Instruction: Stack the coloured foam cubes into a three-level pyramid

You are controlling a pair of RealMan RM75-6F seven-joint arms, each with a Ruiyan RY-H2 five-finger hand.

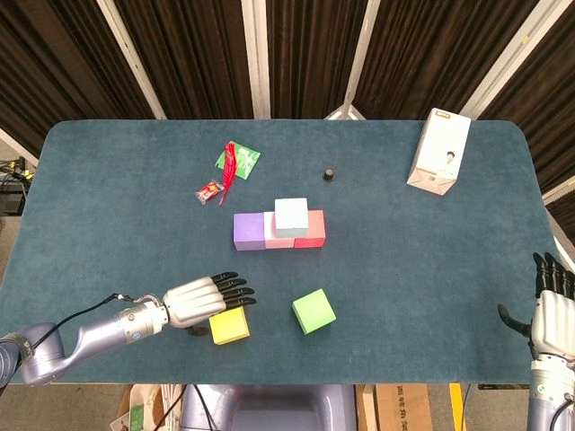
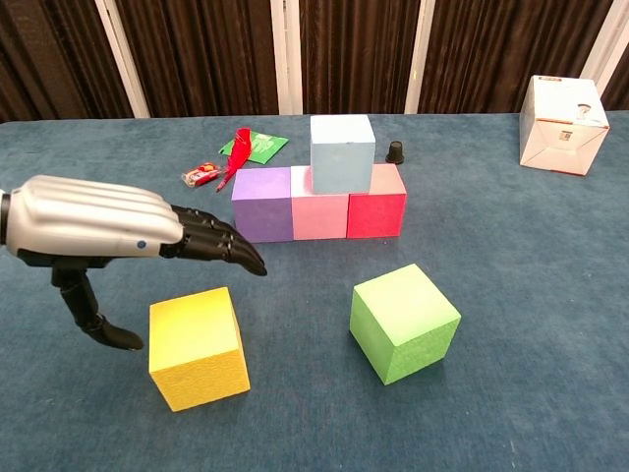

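A purple cube (image 1: 248,231) (image 2: 261,203), a pink cube (image 2: 319,216) and a red cube (image 1: 312,230) (image 2: 376,210) form a row mid-table. A light blue cube (image 1: 290,216) (image 2: 342,152) sits on top of the pink one. A yellow cube (image 1: 230,326) (image 2: 197,346) and a green cube (image 1: 314,311) (image 2: 404,322) lie loose nearer the front. My left hand (image 1: 199,302) (image 2: 108,233) hovers open over the yellow cube's far left side, fingers stretched flat above it, thumb hanging down beside it. My right hand (image 1: 549,310) stays open at the table's right front edge, holding nothing.
A white carton (image 1: 439,152) (image 2: 563,110) stands at the back right. A small black cap (image 1: 330,173) (image 2: 394,151) lies behind the row. A green packet with a red strip (image 1: 236,161) (image 2: 248,146) and a small red wrapper (image 1: 209,190) (image 2: 200,176) lie at the back left.
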